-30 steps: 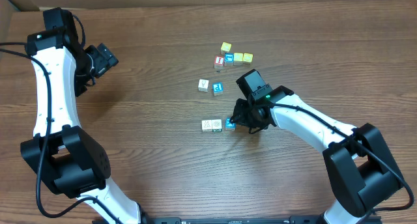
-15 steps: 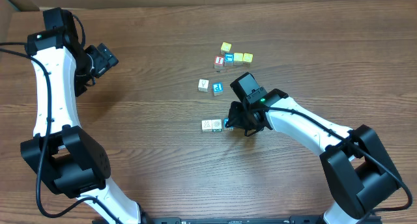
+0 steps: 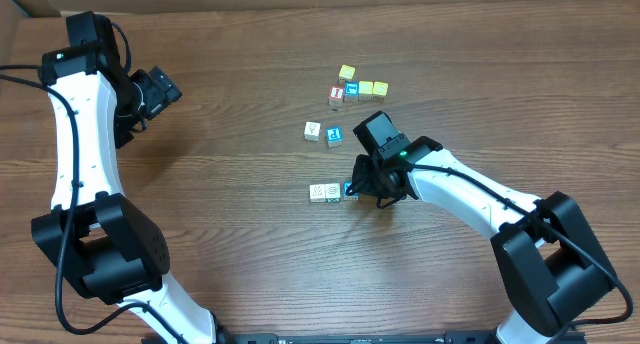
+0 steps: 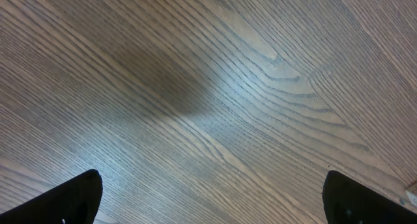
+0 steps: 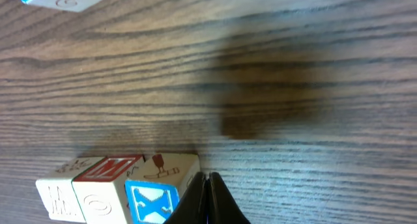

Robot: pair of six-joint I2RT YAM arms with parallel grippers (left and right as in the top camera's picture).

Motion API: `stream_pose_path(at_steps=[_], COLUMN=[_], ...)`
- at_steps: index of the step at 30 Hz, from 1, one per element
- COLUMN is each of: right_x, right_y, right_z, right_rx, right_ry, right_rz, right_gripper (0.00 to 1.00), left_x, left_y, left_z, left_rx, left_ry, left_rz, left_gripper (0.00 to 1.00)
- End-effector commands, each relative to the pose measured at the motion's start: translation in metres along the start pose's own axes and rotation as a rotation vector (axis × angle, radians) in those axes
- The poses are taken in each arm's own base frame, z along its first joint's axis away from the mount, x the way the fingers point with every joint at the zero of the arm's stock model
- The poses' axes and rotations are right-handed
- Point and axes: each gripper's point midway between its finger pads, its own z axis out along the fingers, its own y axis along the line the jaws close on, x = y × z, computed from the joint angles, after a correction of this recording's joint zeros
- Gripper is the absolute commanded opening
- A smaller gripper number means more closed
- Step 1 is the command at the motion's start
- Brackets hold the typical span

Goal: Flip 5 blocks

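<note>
Resting its closed fingertips at the corner of the blue X cube [image 5: 151, 201], the right gripper [image 5: 207, 188] carries nothing, its jaws pinched together. It seems to touch the cube, though the close view leaves that uncertain. This cube ends a row of 3 alphabet cubes [image 3: 322, 192] lying side by side near the middle of the wooden table [image 3: 230, 214]. 2 more cubes [image 3: 324, 133] sit just behind, and a further cluster [image 3: 366, 87] with the red-topped cube [image 3: 337, 94] lies well beyond. The left gripper [image 3: 155, 92] hangs spread wide over bare wood far to the left, holding nothing. I judge these cubes light, rigid and smooth-faced, so a low nudge would slide one rather than tip it. The best hold is across the 2 free opposite faces at mid-height, since the neighbour blocks a third side
</note>
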Motion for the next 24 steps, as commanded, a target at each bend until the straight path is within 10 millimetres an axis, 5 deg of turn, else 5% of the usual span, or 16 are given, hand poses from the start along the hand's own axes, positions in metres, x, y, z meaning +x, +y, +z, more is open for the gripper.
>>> stream_pose_path(at_steps=[1, 24], right_x=[-0.004, 0.000], right_y=[-0.003, 0.004], right_z=[0.002, 0.013], right_rx=[0.017, -0.041], right_ry=[-0.021, -0.007], right_rz=[-0.004, -0.098], right_gripper=[0.04, 0.04], left_x=[-0.005, -0.003], left_y=[-0.002, -0.005], left_z=[-0.009, -0.008], left_rx=[0.009, 0.011], left_ry=[-0.026, -0.025], left_rz=[0.004, 0.012], left_gripper=[1.00, 1.00])
